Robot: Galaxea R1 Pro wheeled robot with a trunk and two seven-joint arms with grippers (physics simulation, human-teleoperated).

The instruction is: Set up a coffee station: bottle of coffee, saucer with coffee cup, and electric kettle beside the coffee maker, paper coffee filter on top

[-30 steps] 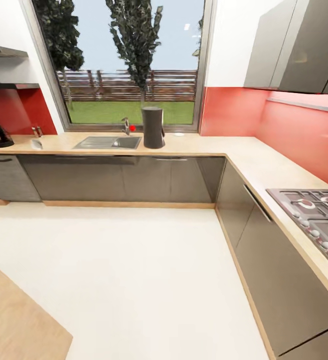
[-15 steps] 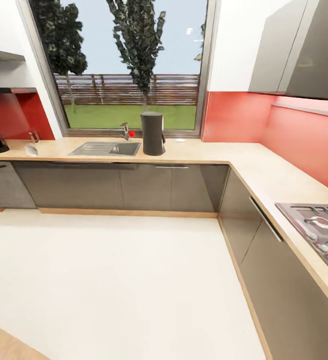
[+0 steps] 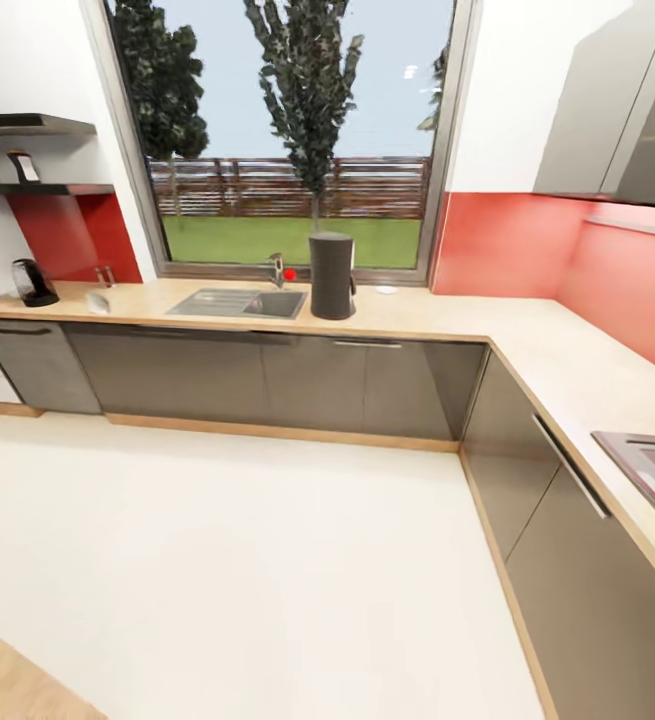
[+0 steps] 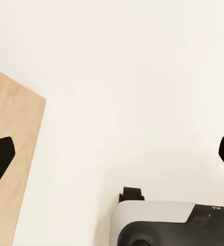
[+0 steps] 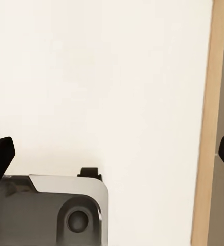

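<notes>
Head view: tall dark grey coffee maker (image 3: 332,275) upright beside sink (image 3: 237,303).

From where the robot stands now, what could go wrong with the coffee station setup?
1. The electric kettle sits at the far end of the kitchen countertop, well away from the coffee maker; carrying it that far invites a slip.
2. The bottle of coffee stands on the kitchen shelf above the counter, possibly an awkward reach.

Light wood-look kitchen countertop (image 3: 437,322) over glossy grey cabinet fronts (image 3: 267,380), matt dark coffee maker (image 3: 332,276)
</notes>
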